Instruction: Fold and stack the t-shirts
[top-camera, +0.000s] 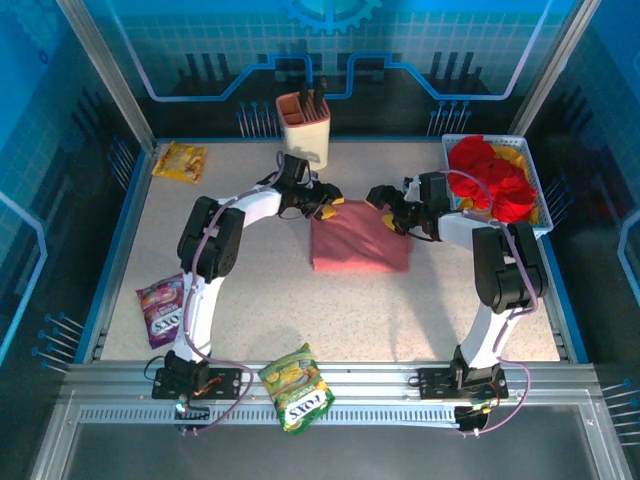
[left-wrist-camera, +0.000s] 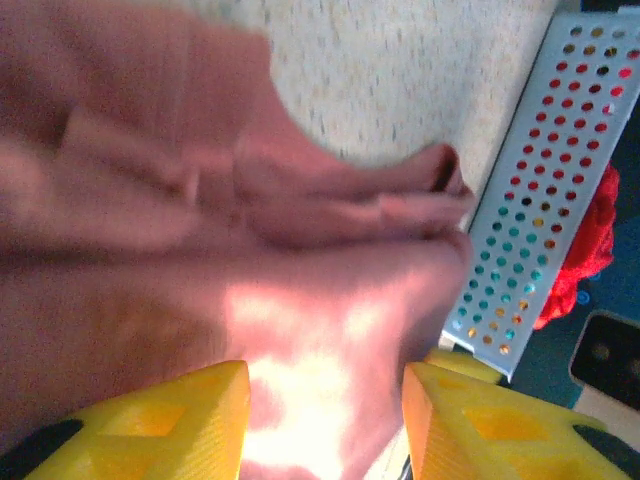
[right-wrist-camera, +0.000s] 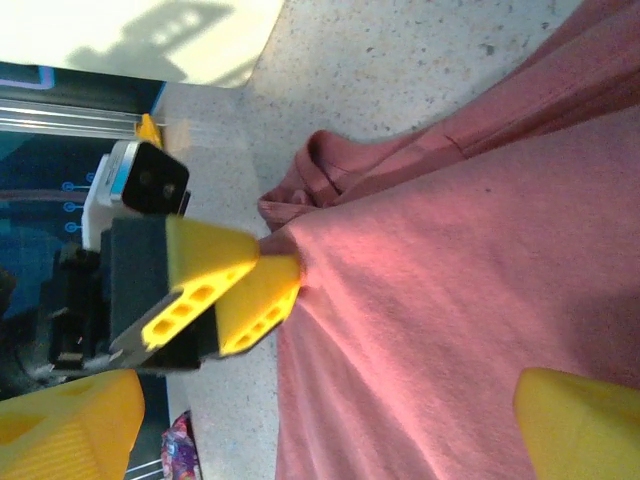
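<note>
With the left jaws pinching the pink t-shirt (top-camera: 360, 245), right jaws gape over it; green packet (top-camera: 297, 385) reads FOXS.

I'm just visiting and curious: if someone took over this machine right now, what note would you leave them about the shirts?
Left gripper: shut on the far-left edge of the dusty salmon-pink cloth t-shirt.
Right gripper: open, hovering over the same shirt's far-right part, holding nothing.
Things: the pink shirt lies partly folded mid-table. The bright red and yellow cloth t-shirts sit bunched in the white perforated basket at the far right.
Done: the pink shirt's fold appears begun.
Left: finish that fold, then fold and stack the basket's shirts.
</note>
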